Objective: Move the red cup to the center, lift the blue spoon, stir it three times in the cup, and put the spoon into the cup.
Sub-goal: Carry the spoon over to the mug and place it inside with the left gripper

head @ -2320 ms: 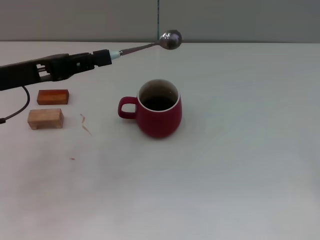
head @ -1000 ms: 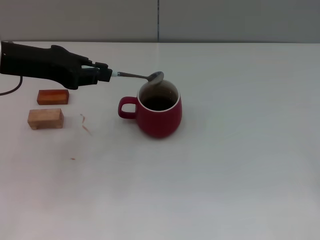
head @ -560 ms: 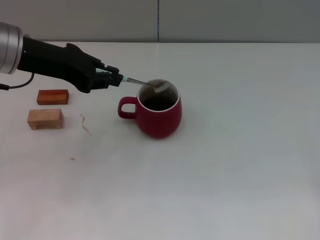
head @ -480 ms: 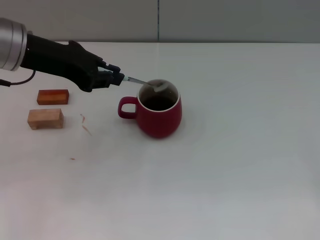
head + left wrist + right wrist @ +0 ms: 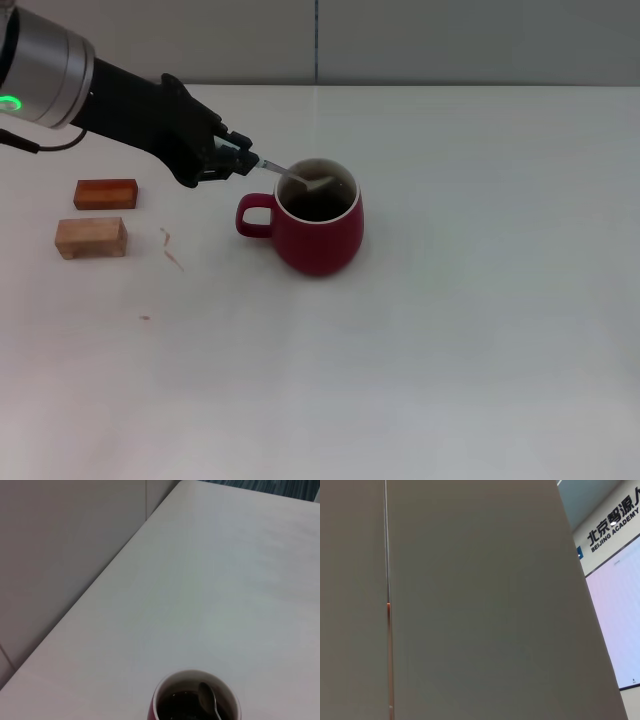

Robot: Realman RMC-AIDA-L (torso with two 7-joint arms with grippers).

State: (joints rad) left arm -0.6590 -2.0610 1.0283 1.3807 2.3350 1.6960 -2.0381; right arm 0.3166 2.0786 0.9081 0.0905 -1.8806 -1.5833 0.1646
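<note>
The red cup (image 5: pixel 318 222) stands near the middle of the white table, its handle toward my left. My left gripper (image 5: pixel 243 160) is just left of the cup, above the handle, shut on the blue spoon (image 5: pixel 297 178). The spoon slants down over the rim, and its grey bowl sits inside the cup. The blue handle is hidden between the fingers. In the left wrist view the cup (image 5: pixel 159 696) shows from above with the spoon (image 5: pixel 207 698) bowl resting in its dark inside. My right gripper is out of view.
Two small wooden blocks lie at the left: a reddish one (image 5: pixel 105 193) and a pale one (image 5: pixel 91 237) in front of it. A few small specks (image 5: pixel 171 250) lie on the table near them. A grey wall runs behind the table.
My left gripper has come down and right from high at the left, tilting the spoon. The spoon's bowl went from above the cup to inside it.
</note>
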